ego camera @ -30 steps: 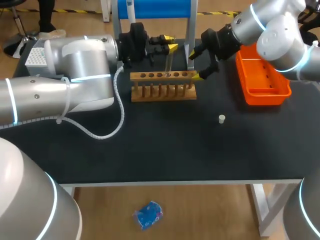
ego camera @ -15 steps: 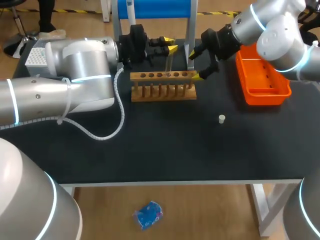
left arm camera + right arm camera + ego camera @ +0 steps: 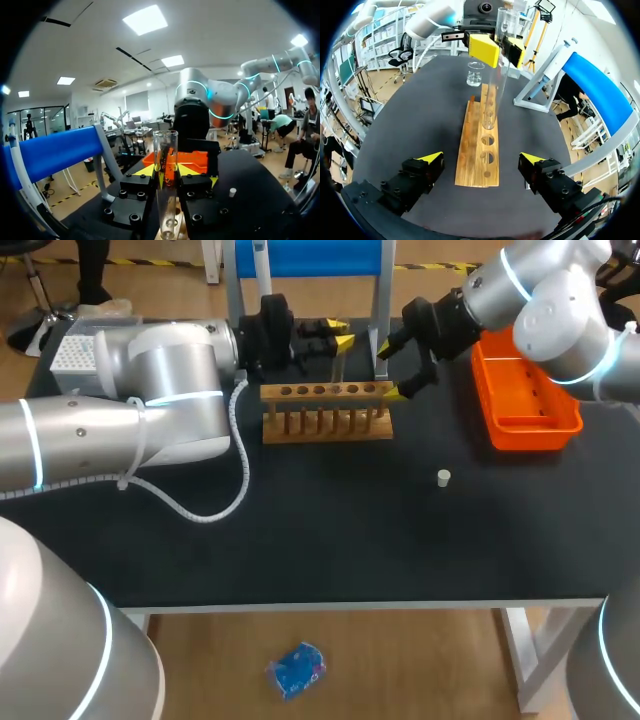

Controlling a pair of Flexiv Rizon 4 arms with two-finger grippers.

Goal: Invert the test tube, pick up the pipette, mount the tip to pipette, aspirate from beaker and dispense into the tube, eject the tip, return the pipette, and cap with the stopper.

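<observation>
A clear test tube (image 3: 337,365) stands upright over the wooden rack (image 3: 327,410), open end up, with my left gripper (image 3: 338,333) shut on its upper part. In the left wrist view the test tube (image 3: 165,185) runs between the yellow fingertips (image 3: 145,170). From the right wrist view the test tube (image 3: 495,80) has its rounded end down at the rack (image 3: 481,150) holes. My right gripper (image 3: 389,370) is open at the rack's right end, empty, and its fingers (image 3: 431,158) straddle that end. The white stopper (image 3: 443,477) lies on the table. The pipette (image 3: 262,260) hangs on the blue stand.
An orange tray (image 3: 523,395) sits at the back right under my right arm. A white tip box (image 3: 75,353) is at the back left. A glass beaker (image 3: 475,73) stands beyond the rack's far end. The black table's front half is open.
My left arm has shifted very slightly; the tube stays held over the rack. The right arm has not moved.
</observation>
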